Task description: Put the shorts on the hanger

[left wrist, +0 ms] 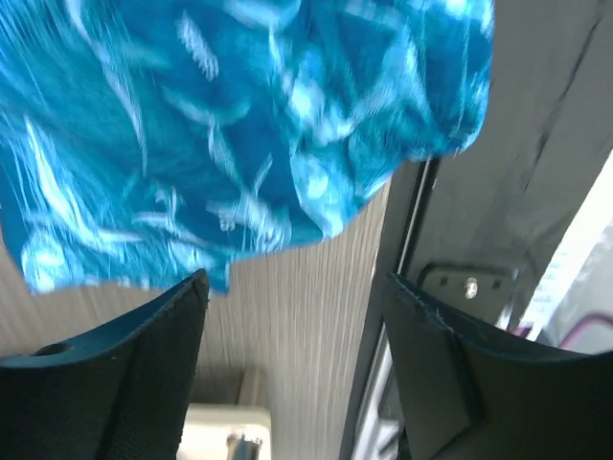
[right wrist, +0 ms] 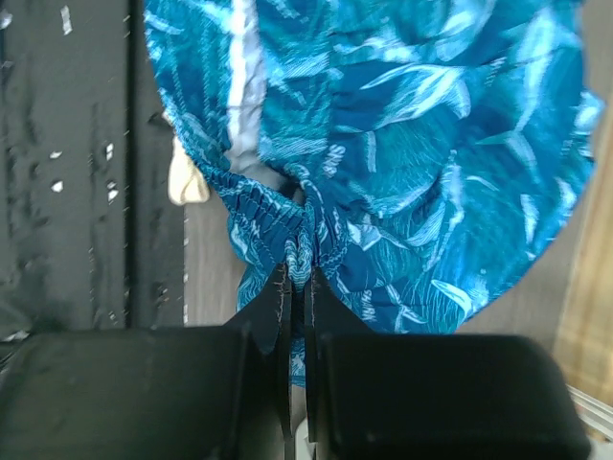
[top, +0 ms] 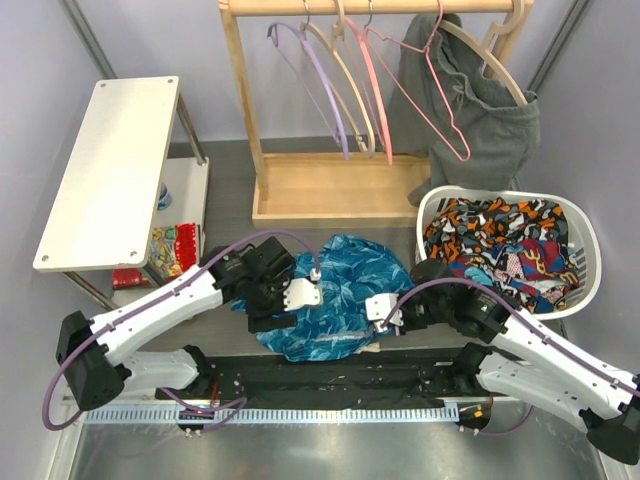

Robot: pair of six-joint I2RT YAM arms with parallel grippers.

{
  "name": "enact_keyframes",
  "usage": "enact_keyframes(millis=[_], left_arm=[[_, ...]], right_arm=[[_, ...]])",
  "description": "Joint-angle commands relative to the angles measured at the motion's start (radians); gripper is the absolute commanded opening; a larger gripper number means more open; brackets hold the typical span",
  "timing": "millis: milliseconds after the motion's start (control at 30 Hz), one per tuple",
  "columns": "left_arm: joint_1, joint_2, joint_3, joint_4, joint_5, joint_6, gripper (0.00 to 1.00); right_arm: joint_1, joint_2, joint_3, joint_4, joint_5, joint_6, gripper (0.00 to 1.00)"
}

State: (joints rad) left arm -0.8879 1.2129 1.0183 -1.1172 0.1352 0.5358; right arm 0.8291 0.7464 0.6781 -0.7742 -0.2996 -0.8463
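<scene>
Shorts (top: 335,295): blue, leaf-printed, lying crumpled on the table (top: 225,200) between the two arms, close in front of the rack's base. We judge them light, limp and a little slippery; they will sag wherever unsupported, so we would take hold at the gathered elastic waistband, at two spread points. Right pincer (right wrist: 297,280): closed tight on a bunch of that waistband. Left pincer (left wrist: 292,287): jaws wide, nothing between them, fabric edge just beyond. Hanger (top: 420,95): thin pink wire, hooked on the rack rail, bare. Basket (top: 592,262): white, at the right, holding orange-and-navy patterned clothes (top: 500,245); we see nothing else inside. Grey garment (top: 485,120): draped on the rack beside the pink hanger.
</scene>
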Motion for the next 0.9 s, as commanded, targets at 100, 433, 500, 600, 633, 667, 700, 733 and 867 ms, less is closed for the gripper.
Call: enact_keyframes(millis=[100,433,500,600,633,667,700,733,867], left_arm=[[-0.011,-0.055,-0.078,0.155,0.156,0.039,0.74],[-0.085,0.155,-0.129,0.306,0.029,0.108,0.59],[-0.048,0.213,-0.123,0.310,0.040,0.127,0.56],[0.062,0.285,-0.103,0.315,0.023,0.154,0.52],[0.090,0.304,-0.090,0.316,0.023,0.161,0.52],[0.118,0.319,-0.084,0.322,0.018,0.164,0.51],[0.169,0.347,-0.077,0.326,0.015,0.168,0.51],[0.194,0.358,-0.061,0.329,0.008,0.171,0.51],[0.277,0.372,-0.004,0.313,0.001,0.156,0.50]], right_arm=[[-0.002,-0.022,-0.029,-0.046,-0.055,-0.082,0.01],[-0.002,-0.022,-0.101,0.025,0.003,-0.066,0.01],[-0.002,-0.019,-0.118,0.050,0.017,-0.065,0.01],[-0.001,-0.013,-0.155,0.128,0.056,-0.048,0.01],[-0.002,-0.009,-0.169,0.172,0.068,-0.034,0.01],[-0.002,0.004,-0.173,0.188,0.079,-0.034,0.01],[-0.001,0.011,-0.181,0.206,0.088,-0.030,0.02],[-0.001,0.019,-0.183,0.248,0.099,-0.013,0.03],[-0.013,0.080,-0.173,0.321,0.158,0.001,0.06]])
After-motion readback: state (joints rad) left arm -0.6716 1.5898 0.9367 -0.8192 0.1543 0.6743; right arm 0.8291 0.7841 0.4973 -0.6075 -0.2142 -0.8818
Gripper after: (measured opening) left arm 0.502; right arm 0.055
